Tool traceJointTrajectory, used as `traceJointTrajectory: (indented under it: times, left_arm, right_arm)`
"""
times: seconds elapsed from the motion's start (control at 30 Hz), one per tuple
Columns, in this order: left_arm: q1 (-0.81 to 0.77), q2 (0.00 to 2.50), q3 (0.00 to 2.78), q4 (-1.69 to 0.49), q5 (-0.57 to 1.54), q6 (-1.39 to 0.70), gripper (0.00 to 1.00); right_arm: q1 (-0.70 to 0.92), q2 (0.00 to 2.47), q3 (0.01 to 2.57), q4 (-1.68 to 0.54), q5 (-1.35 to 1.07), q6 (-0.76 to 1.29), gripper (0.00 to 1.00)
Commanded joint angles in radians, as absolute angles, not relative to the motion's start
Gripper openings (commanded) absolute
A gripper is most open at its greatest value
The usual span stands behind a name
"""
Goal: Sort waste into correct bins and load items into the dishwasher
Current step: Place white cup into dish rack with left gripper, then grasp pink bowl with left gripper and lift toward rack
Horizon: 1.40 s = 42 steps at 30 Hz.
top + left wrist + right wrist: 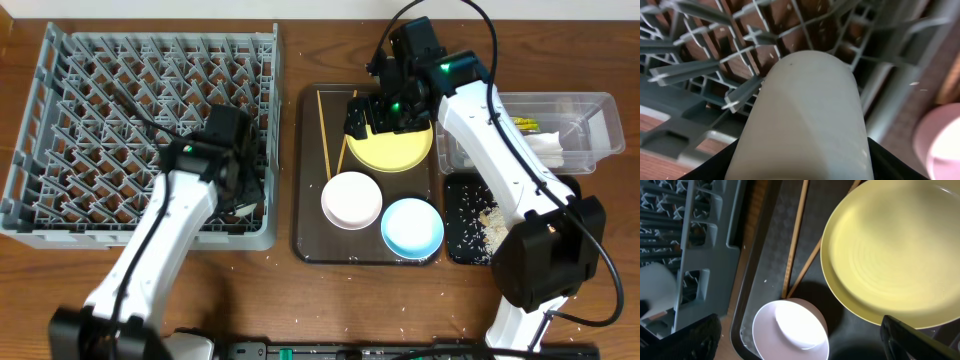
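My left gripper (243, 196) is shut on the small white cup (805, 115) and holds it over the near right corner of the grey dish rack (140, 130); its fingers (802, 167) hug the cup's sides. My right gripper (385, 112) is open and empty above the near-left rim of the yellow plate (402, 148), with its fingers (800, 342) spread wide. The white bowl (351, 199), light blue bowl (412, 227) and chopsticks (324, 135) lie on the brown tray (308, 215). The wrapper (525, 124) and napkin (548, 146) are in the clear tub (603, 108). Crumbs (492, 225) lie on the black tray (458, 215).
The right wrist view shows the plate (890, 255), white bowl (790, 330), chopsticks (795, 240) and the rack's side wall (700, 235). Loose crumbs dot the wooden table by the front edge. The rack's pegs (690, 70) stand close around the cup.
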State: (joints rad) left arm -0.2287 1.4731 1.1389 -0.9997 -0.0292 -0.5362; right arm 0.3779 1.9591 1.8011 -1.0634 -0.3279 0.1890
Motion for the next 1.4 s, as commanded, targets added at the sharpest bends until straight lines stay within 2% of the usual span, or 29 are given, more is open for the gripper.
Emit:
traceJointTrajectory:
  times: [0.0,0.07,0.1,0.13,0.2,0.23,0.33,0.47,0.57,0.63,0.73,0.83,0.97,1.1,1.17,1.2,1.27,1.37]
  left_arm:
    - [-0.233,1.549,1.127,-1.016,-0.06,-0.563,0.27]
    - [-0.233,1.588,1.127,-1.016,-0.06,-0.563,0.42]
    - [-0.233,1.6,1.127,-1.016,-0.06,-0.563,0.59]
    - [-0.233,1.601,1.127,-1.016,-0.06,-0.562,0.69]
    - [-0.232,1.599,1.141,-1.023,-0.06,-0.562,0.82]
    - [-0.232,1.597,1.162,-1.04,-0.06,-0.562,0.85]
    - [-0.233,1.581,1.24,-1.1,-0.06,-0.558,0.86]
    - [-0.233,1.539,1.347,-1.155,-0.06,-0.551,0.87]
    - [-0.232,1.47,1.398,-1.149,-0.046,-0.531,0.86]
    - [-0.232,1.414,1.41,-1.126,-0.046,-0.524,0.86]
    - [-0.233,1.34,1.41,-1.08,-0.046,-0.509,0.86]
    - [-0.233,1.308,1.41,-1.057,-0.045,-0.509,0.86]
    - [-0.233,1.321,1.409,-1.057,-0.037,-0.509,0.86]
    - [-0.233,1.357,1.409,-1.057,-0.033,-0.509,0.87]
    - [-0.233,1.374,1.409,-1.057,-0.033,-0.509,0.86]
    - [-0.233,1.379,1.409,-1.057,-0.031,-0.509,0.86]
    - [-0.233,1.387,1.409,-1.057,-0.03,-0.509,0.86]
    - [-0.236,1.413,1.406,-1.048,0.033,-0.509,0.86]
  right_arm:
    - [0.391,1.939,1.818,-1.071,-0.322,0.169,0.99]
    - [0.403,1.939,1.818,-1.084,-0.321,0.167,0.99]
    - [0.41,1.939,1.818,-1.098,-0.318,0.167,0.99]
    - [0.415,1.939,1.817,-1.111,-0.313,0.167,0.99]
    - [0.435,1.939,1.808,-1.148,-0.283,0.184,0.99]
    - [0.447,1.939,1.793,-1.155,-0.27,0.192,0.99]
    - [0.466,1.939,1.749,-1.158,-0.223,0.224,0.98]
    - [0.472,1.94,1.66,-1.147,-0.18,0.252,0.86]
    - [0.477,1.94,1.563,-1.092,-0.188,0.258,0.68]
    - [0.486,1.94,1.517,-1.056,-0.19,0.266,0.52]
    - [0.51,1.945,1.46,-0.996,-0.191,0.277,0.42]
    - [0.533,1.954,1.424,-0.956,-0.183,0.294,0.38]
    - [0.54,1.972,1.417,-0.939,-0.179,0.31,0.28]
    - [0.54,1.984,1.416,-0.938,-0.179,0.31,0.26]
    - [0.541,1.984,1.416,-0.937,-0.179,0.31,0.21]
    - [0.542,1.984,1.416,-0.937,-0.179,0.31,0.21]
    - [0.543,1.984,1.416,-0.934,-0.18,0.31,0.27]
    - [0.529,1.984,1.442,-0.933,-0.182,0.319,0.24]
